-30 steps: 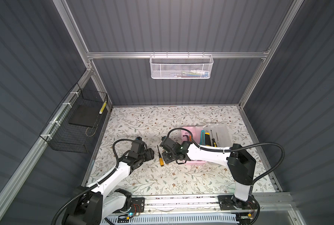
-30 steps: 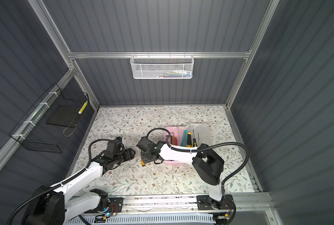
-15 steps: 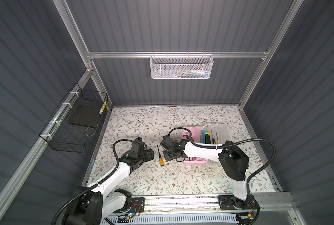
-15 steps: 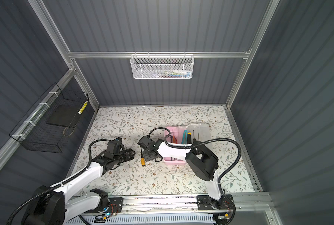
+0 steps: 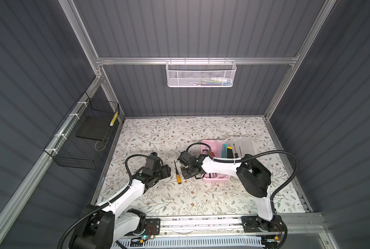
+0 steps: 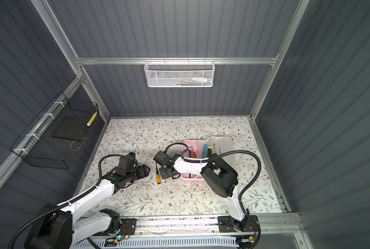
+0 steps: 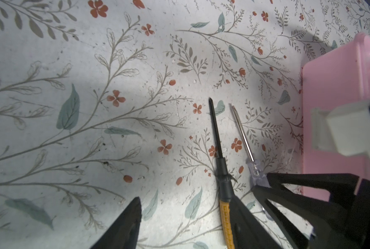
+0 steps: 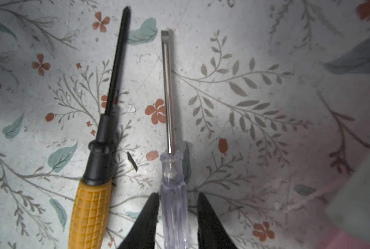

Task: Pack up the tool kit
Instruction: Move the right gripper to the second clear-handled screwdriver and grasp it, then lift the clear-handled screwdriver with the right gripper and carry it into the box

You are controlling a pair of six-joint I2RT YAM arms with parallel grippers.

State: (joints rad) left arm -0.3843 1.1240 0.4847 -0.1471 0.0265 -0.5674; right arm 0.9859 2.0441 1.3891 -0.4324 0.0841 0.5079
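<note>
Mid-frame in both top views, the right gripper [image 8: 178, 194] is straddling the clear-handled screwdriver [image 8: 171, 168], its jaws not yet clamped. The left gripper [image 7: 185, 198] is hovering open beside the yellow-handled screwdriver [image 5: 179, 177]. The pink box [image 5: 214, 144] is sitting centre-right with its lid open. The floral table [image 5: 179, 133] is lying free toward its far edge.

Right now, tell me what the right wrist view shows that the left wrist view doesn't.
Only the right wrist view: both fingers of the right tool straddling the clear-handled screwdriver, a gap at one finger. Only the left wrist view: the open left tool. Both: the pink box, its white latch, and that screwdriver beside the yellow-handled screwdriver, apart, on the floral mat.
</note>
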